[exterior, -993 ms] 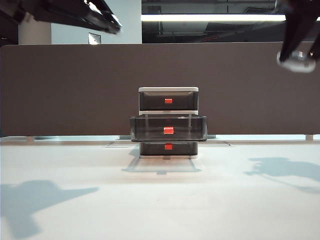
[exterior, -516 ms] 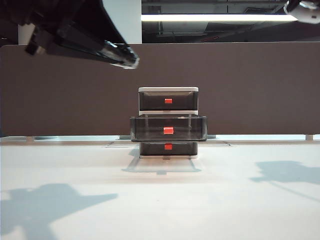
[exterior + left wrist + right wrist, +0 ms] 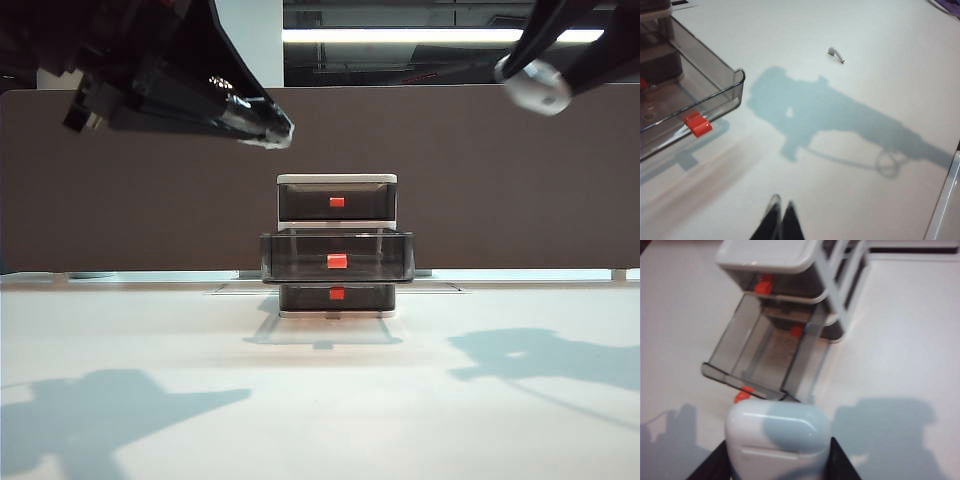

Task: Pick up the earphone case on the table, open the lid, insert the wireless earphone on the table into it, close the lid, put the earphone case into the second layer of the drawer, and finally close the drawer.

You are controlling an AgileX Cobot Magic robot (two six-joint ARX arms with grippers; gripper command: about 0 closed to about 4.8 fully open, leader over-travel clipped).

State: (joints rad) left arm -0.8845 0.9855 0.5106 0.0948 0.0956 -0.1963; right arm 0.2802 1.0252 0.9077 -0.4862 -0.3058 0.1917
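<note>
High at the right of the exterior view, my right gripper (image 3: 537, 84) is shut on the white earphone case (image 3: 536, 86). In the right wrist view the earphone case (image 3: 777, 437) fills the space between the black fingers (image 3: 836, 460), and its lid (image 3: 782, 422) is closed. Below it stands the drawer (image 3: 790, 305), with its second layer (image 3: 767, 357) pulled out and nothing in it. My left gripper (image 3: 270, 130) hangs shut and holds nothing, up to the left of the drawer (image 3: 337, 245). The wireless earphone (image 3: 836, 54) lies on the table (image 3: 865, 175), well beyond the left gripper (image 3: 781, 204).
A dark partition (image 3: 150, 180) runs behind the drawer unit. The pulled-out second layer (image 3: 695, 95), with its red tab (image 3: 697, 124), juts straight out to the front. Shadows of both arms fall on the white table (image 3: 320, 420).
The left gripper has come down and toward the middle, staying shut. The right gripper with the case rose, then swung in toward the drawer.
</note>
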